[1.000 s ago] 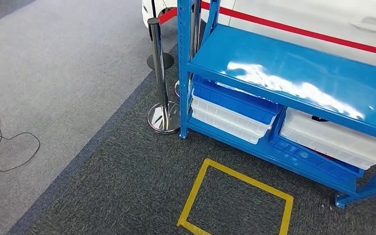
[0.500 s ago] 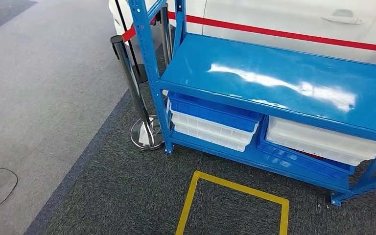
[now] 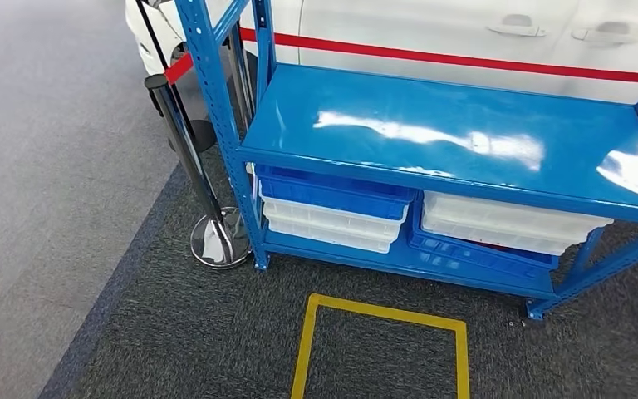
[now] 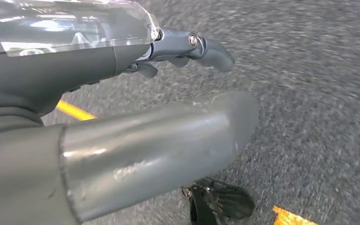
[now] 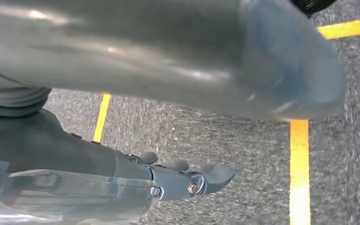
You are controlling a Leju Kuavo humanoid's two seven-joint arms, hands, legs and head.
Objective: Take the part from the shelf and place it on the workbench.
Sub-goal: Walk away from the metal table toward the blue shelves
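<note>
You're turning toward the shelf (image 3: 457, 141), now squarer ahead than a second ago. Left robot hand (image 4: 187, 51) and right robot hand (image 5: 178, 180) are hanging open, holding nothing. Part isn't visible; probably in bins (image 3: 332, 208) under the shelf top.

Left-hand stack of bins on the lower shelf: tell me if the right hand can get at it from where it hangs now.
Probably not. The right hand hangs over carpet by the yellow floor marking, holding nothing, and the bins sit tucked under the blue shelf top.

blue shelf (image 3: 457, 137), stacked bins (image 3: 332, 208), perhaps a car (image 3: 465, 33)
</note>
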